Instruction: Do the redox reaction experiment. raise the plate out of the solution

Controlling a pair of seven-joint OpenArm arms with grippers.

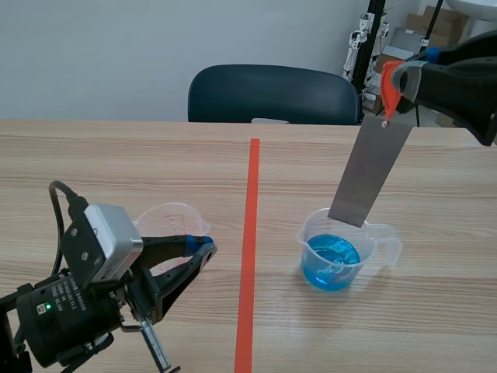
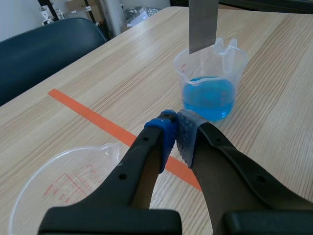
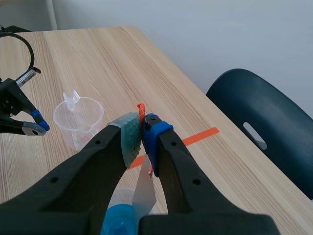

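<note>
1. Left jaws: near left, low over the pale wooden bench (image 1: 155,163), closed on nothing, blue and grey-green pads touching.
2. Empty clear plastic measuring beaker with red markings (image 1: 167,221): near left, standing on the bench just behind and beside the left jaws.
3. Orange-red tape line (image 1: 250,256): runs near to far down the middle.
4. Clear plastic spouted beaker of blue solution (image 1: 342,249): right of the tape line, upright on the bench.
5. Flat grey metal plate (image 1: 373,167): tilted above the solution beaker, lower edge about level with the rim and clear of the blue liquid.
6. Right jaws: far right, raised, clamped on the plate's top end at its orange-red tab (image 1: 390,85).
7. Dark blue chair (image 1: 272,93): beyond the far edge.
</note>
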